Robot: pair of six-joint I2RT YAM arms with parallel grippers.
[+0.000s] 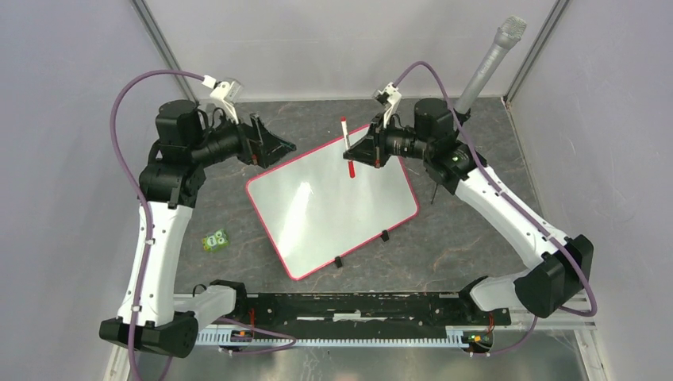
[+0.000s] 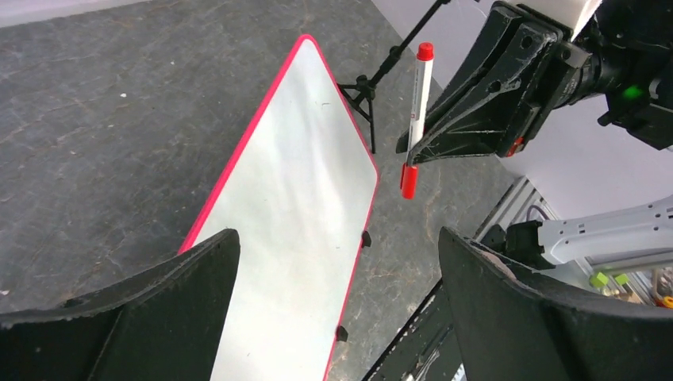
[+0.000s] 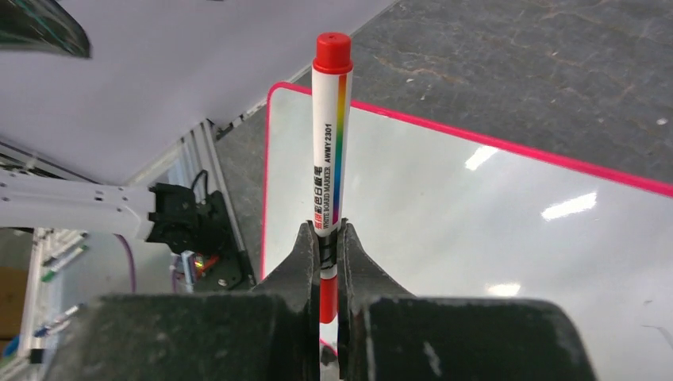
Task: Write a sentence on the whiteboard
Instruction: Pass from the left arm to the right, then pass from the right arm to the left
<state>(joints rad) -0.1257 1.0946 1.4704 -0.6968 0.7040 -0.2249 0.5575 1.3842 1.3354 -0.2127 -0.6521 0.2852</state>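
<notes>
Right pincer (image 1: 350, 151) is clamped on a marker (image 1: 347, 147), jaws pinched tight around the barrel. The marker sits crosswise in the grip, red at both ends. Its lower red end hangs by the far edge of the whiteboard (image 1: 333, 206) and looks clear of the surface. Most of the board lies below this pincer and toward the arm bases.

Left pincer (image 1: 278, 151) has its jaws wide apart. It hovers just off the board's far-left edge, well apart from the right pincer.

Whiteboard lies flat on the desk (image 1: 476, 246), turned at an angle between the two pincers. It has a pink-red frame, and the face shows white with light glare. Two black clips (image 1: 385, 235) sit on the edge away from both pincers, toward the bases.

A small green block (image 1: 214, 240) lies on the desk, base-side of the left pincer and apart from the board.

View differences:
- Right wrist view alone shows the marker's rainbow stripe and the print "WHITE BOARD MARKER AWMY 2301".
- Left wrist view shows the marker side-on in the right pincer, plus a small black tripod (image 2: 367, 87) beyond the board's far corner.
- Only the top view shows the green block and both arms together.
</notes>
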